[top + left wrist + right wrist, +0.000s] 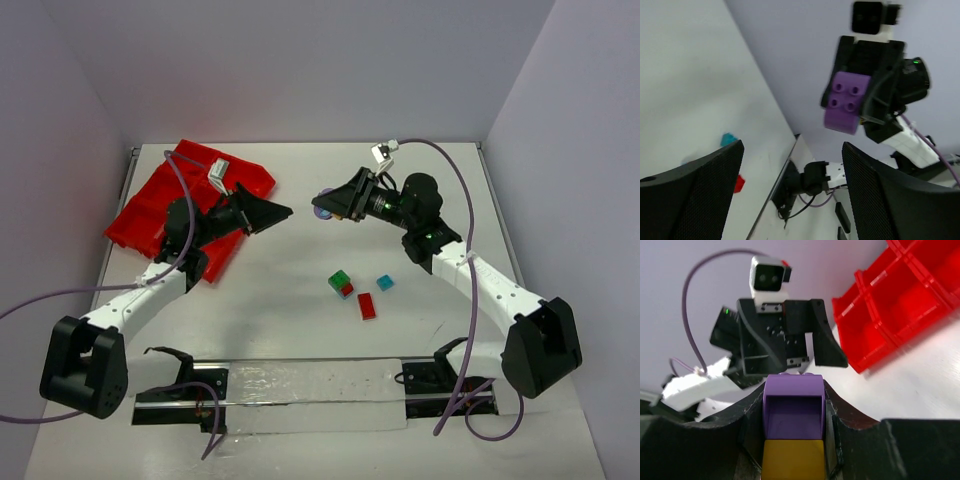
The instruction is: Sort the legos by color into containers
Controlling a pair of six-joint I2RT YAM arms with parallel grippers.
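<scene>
My right gripper [328, 205] is shut on a stacked pair of legos, a purple brick [793, 407] on a yellow brick [793, 459], held in the air above the table's middle. The purple brick [845, 102] faces my left gripper [278, 213], which hangs open and empty a short gap to its left. On the table lie a green-and-red stack [341, 284], a cyan brick [385, 283] and a red brick [367, 306]. The containers are the compartments of the red tray [180, 190] at the back left, behind my left arm.
A clear strip with black brackets [310, 390] runs along the near edge between the arm bases. Purple cables trail from both arms. Grey walls close in the table on three sides.
</scene>
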